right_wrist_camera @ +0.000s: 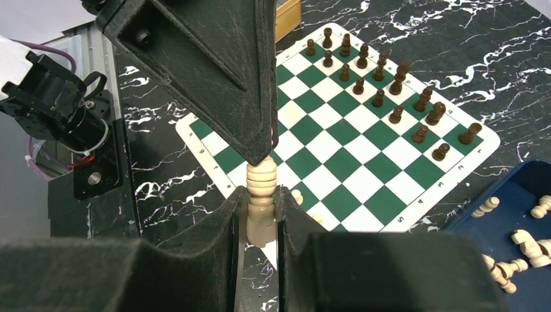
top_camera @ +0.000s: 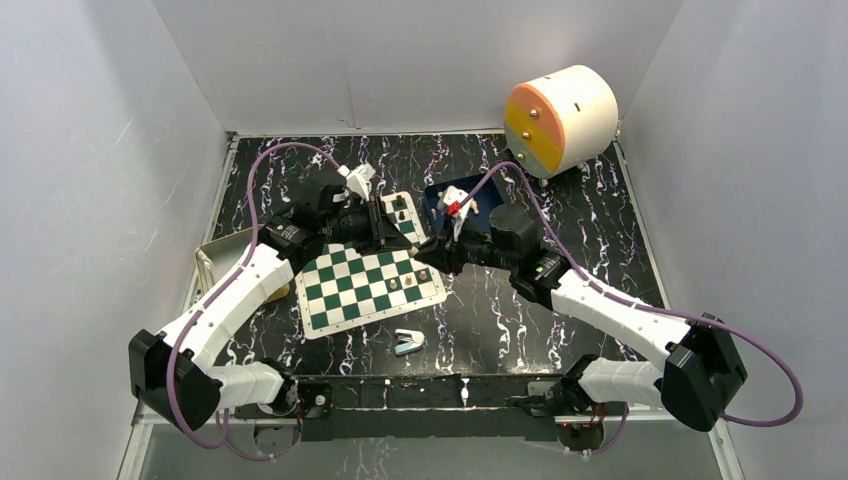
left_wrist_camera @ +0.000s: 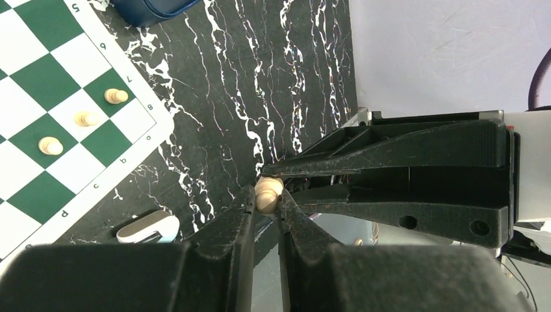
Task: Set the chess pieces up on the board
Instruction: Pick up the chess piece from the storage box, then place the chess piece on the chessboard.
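Both pairs of my fingers meet on one light tan turned-wood chess piece (right_wrist_camera: pixel 261 185). My right fingers (right_wrist_camera: pixel 227 227) are clamped on its shaft. My left fingers (left_wrist_camera: pixel 237 221) pinch its rounded end from the opposite side, their tips almost touching the right pair. The piece hangs in the air above the edge of the green-and-white checkered board mat (right_wrist_camera: pixel 338 156), which lies flat on the black white-veined counter (top_camera: pixel 520 310).

Two rows of dark brown pieces (right_wrist_camera: pixel 379 99) stand upright along the side of the board farthest from my right wrist. Three light tan pawns (left_wrist_camera: pixel 85 119) stand on squares near one corner.

Just off another corner of the board sits a dark blue tray (right_wrist_camera: pixel 520 195), with more light tan pieces (right_wrist_camera: pixel 527 239) lying on their sides inside it.

A small light-blue stapler-like object (top_camera: pixel 408 342) lies on the counter near the board's near edge, not touching it. A white drum with an orange-and-yellow face (top_camera: pixel 560 118) stands at the far right corner, well apart. From my right wrist, the dark wedge of my left fingers blocks only a small part of the view of the board.
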`<act>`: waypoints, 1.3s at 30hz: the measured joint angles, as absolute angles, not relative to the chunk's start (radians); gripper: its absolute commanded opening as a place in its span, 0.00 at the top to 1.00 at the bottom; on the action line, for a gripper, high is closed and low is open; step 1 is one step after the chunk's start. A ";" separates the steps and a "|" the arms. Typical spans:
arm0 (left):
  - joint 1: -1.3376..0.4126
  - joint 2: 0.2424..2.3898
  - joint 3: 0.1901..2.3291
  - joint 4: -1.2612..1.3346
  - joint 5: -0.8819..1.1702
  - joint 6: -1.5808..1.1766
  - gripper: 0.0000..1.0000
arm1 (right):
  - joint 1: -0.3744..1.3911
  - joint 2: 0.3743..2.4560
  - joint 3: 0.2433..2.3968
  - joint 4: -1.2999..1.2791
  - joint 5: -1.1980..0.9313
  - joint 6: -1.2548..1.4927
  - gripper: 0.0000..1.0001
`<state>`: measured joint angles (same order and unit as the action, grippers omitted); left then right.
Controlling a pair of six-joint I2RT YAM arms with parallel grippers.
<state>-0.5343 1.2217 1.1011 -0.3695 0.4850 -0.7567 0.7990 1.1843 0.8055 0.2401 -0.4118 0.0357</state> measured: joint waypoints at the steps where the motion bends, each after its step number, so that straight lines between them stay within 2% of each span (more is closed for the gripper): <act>1: -0.534 1.225 1.101 -0.367 0.486 -0.754 0.95 | 0.799 1.184 0.804 0.239 -0.406 0.036 0.79; 8: -0.535 1.256 1.129 -0.427 0.436 -0.665 0.95 | 0.802 1.161 0.769 0.234 -0.318 0.058 0.80; 18: -0.536 1.254 1.148 -0.533 0.182 -0.520 0.95 | 0.802 1.055 0.668 0.208 -0.140 0.163 0.79; 26: -0.538 1.123 0.917 -0.467 -0.081 -0.486 0.95 | 0.802 1.055 0.661 0.131 -0.010 0.284 0.78; 39: -0.646 1.121 0.707 -0.298 -0.278 -0.492 0.96 | 0.801 1.083 0.658 0.050 0.110 0.388 0.79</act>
